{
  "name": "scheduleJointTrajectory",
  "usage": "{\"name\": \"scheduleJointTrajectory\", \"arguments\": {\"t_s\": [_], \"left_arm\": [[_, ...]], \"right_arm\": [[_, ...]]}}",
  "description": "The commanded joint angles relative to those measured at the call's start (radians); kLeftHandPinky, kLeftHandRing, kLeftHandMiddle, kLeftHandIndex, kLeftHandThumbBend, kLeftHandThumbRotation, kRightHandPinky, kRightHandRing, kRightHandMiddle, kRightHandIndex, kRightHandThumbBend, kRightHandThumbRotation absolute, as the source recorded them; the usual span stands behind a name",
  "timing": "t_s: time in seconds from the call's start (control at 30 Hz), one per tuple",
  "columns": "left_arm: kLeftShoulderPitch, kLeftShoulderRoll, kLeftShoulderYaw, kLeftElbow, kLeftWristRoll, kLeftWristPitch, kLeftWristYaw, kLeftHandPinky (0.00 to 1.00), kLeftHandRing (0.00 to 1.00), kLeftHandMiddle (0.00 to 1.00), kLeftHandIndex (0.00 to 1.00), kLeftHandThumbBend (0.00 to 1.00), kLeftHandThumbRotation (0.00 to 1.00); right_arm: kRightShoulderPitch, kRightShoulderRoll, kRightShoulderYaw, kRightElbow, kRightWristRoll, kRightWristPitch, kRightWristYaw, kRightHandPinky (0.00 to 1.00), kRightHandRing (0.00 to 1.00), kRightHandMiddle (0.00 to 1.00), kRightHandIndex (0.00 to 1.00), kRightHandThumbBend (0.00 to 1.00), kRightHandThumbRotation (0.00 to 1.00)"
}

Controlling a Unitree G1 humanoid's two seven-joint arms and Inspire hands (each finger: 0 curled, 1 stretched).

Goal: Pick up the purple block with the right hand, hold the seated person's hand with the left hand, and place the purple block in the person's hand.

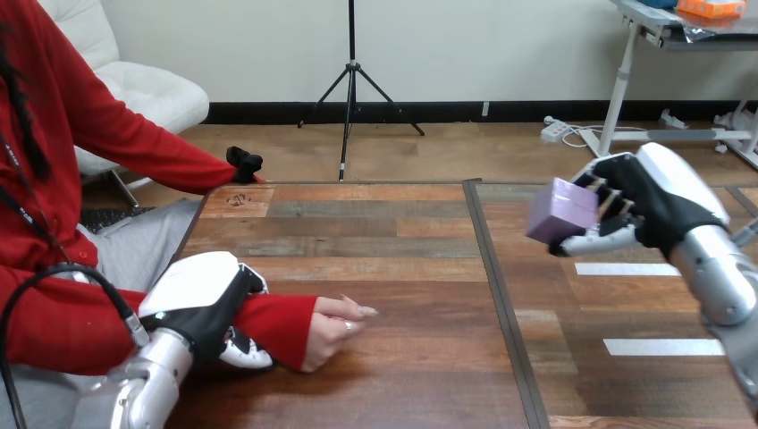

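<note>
Item: right hand (645, 204); raised clear of the tabletop (393, 268); fingers and thumb clamped on the purple block (561, 212), which juts from the fingertips toward the left hand, with nothing under it.

Item: left hand (204, 304); low at the tabletop's near left; fingers and thumb curled round the person's wrist over the red sleeve (273, 323); the person's hand (335, 326) lies just beyond its fingertips, resting on the wood, loosely curled, palm not turned up.

Hazards, as judged: the curled hand offers no open palm, so a block let go there would likely roll off the knuckles onto the wood; the block sits far out on the fingertips, so a quick swing across could shake it loose; the left hand grips cloth as much as wrist, so a twist could slide the sleeve and lose the hold.

Room: the two hands are well apart; bare wood between them, crossed only by a flat dark seam (492, 268); white tape strips (626, 268) below the right hand, flat, no obstruction; the wood runs on past the person's hand, with no near edge in view.
</note>
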Motion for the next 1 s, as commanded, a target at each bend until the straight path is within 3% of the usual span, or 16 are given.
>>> {"name": "scheduleJointTrajectory", "arguments": {"t_s": [0.0,0.4,0.73,0.97], "left_arm": [[-0.052,-0.028,0.031,-0.111,-0.031,-0.047,0.061,0.27,0.34,0.41,0.42,0.62,0.01],[-0.08,-0.045,0.06,-0.179,-0.039,-0.101,0.129,0.29,0.36,0.42,0.43,0.62,0.01],[-0.115,-0.066,0.078,-0.244,-0.063,-0.096,0.123,0.33,0.4,0.44,0.45,0.62,0.01],[-0.141,-0.082,0.085,-0.267,-0.071,-0.102,0.123,0.34,0.41,0.45,0.46,0.65,0.0]], "right_arm": [[-0.039,0.033,-0.023,-0.077,0.02,-0.003,0.005,0.31,0.37,0.44,0.5,0.65,0.0],[-0.033,0.07,-0.01,-0.11,0.015,-0.014,0.023,0.35,0.39,0.45,0.49,0.63,0.0],[-0.021,0.108,-0.002,-0.159,0.006,-0.004,0.03,0.38,0.4,0.45,0.49,0.62,0.0],[-0.012,0.129,0.007,-0.188,-0.007,-0.011,0.03,0.33,0.38,0.44,0.49,0.63,0.0]]}}
